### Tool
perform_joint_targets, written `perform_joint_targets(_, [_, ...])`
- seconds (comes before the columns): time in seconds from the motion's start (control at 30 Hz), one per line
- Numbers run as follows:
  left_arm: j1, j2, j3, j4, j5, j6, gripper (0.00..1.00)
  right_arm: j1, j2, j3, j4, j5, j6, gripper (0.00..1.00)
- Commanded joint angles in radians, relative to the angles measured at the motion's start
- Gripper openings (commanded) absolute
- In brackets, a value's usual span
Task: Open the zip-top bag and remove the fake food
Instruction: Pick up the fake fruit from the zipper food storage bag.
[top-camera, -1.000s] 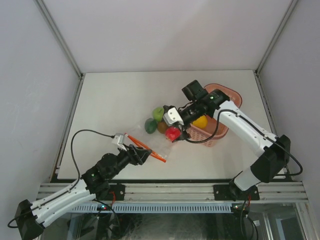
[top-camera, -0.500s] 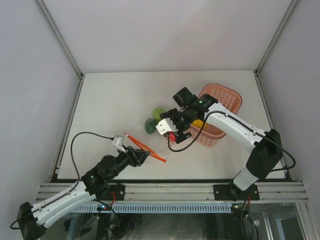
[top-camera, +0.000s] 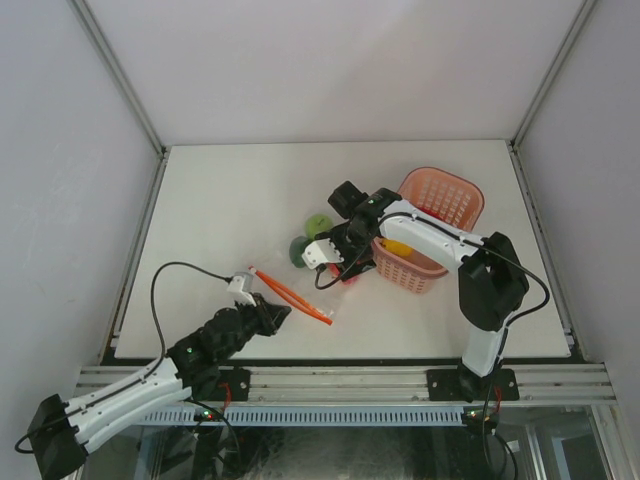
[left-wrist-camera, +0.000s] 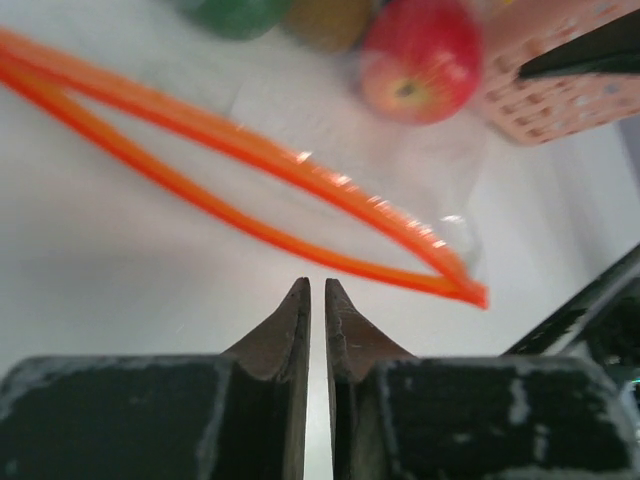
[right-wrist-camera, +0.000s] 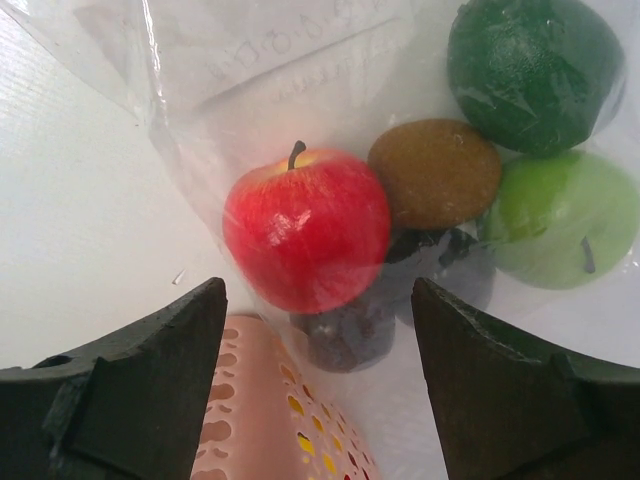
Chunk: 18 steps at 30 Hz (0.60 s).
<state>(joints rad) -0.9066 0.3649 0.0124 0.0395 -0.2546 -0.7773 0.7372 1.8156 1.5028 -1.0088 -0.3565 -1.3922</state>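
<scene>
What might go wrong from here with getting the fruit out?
The left tool sits almost shut short of the orange zip strip, so it may grip nothing. The right tool hangs open over the red apple inside the bag, beside the pink basket; it may pinch plastic or bump it.

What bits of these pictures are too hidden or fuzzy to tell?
- Top view: the right gripper covers most of the red plastic apple.
- Right wrist view: the blackish fake food lies half hidden under the apple, so its kind is unclear.
- Left wrist view: too blurred to tell just where the clear zip-top bag ends.
</scene>
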Motion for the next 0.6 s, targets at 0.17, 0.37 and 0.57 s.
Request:
perform_joint_targets(0.17, [0.006, 0.163, 0.072, -0.038, -0.078, -0.001, 0.06, 0.008, 0.007, 0.048, 0.017, 0.045, -0.023, 0.7])
perform_joint_targets(0.37, [0.007, 0.165, 0.063, 0.099, -0.103, 0.014, 0.05, 0.004, 0.014, 0.041, 0.008, 0.089, -0.047, 0.66])
perform_joint_targets(0.57, [0.031, 0.207, 0.075, 0.171, -0.103, 0.034, 0.05, 0.004, 0.029, 0.032, 0.001, 0.113, -0.063, 0.62])
